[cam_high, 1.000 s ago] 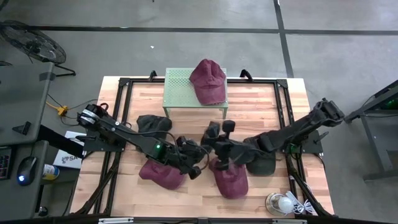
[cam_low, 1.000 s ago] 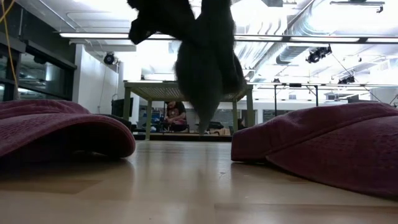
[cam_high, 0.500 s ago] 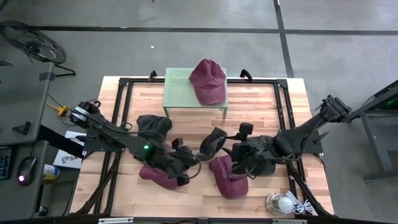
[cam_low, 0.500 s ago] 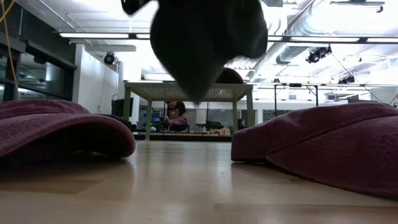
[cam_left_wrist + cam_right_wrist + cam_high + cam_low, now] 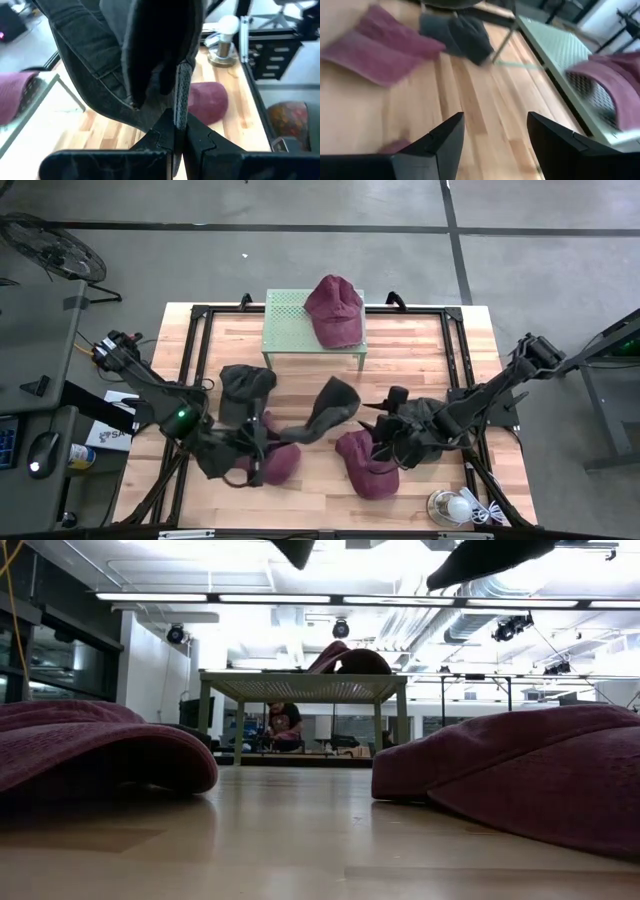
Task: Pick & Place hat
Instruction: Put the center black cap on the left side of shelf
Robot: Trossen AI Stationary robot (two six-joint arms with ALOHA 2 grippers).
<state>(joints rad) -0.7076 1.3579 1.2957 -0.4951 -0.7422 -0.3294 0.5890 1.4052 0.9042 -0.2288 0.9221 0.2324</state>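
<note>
Hat, dark point(image 5: 330, 408) | left tool point(image 5: 179, 122) clamped on it, lifted | right tool point(image 5: 495, 135) spread, empty

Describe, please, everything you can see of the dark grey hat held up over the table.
The dark grey hat is a soft, denim-like cap with stitched seams. It hangs in the air over the middle of the wooden table, crumpled and tilted. The left tool is shut on its edge. The right tool stands open, apart from it.

My left tool point(image 5: 179, 131) holds a charcoal cap point(image 5: 330, 408); a maroon cap point(image 5: 334, 310) tops the perforated pale-green stand point(image 5: 290, 325).
</note>
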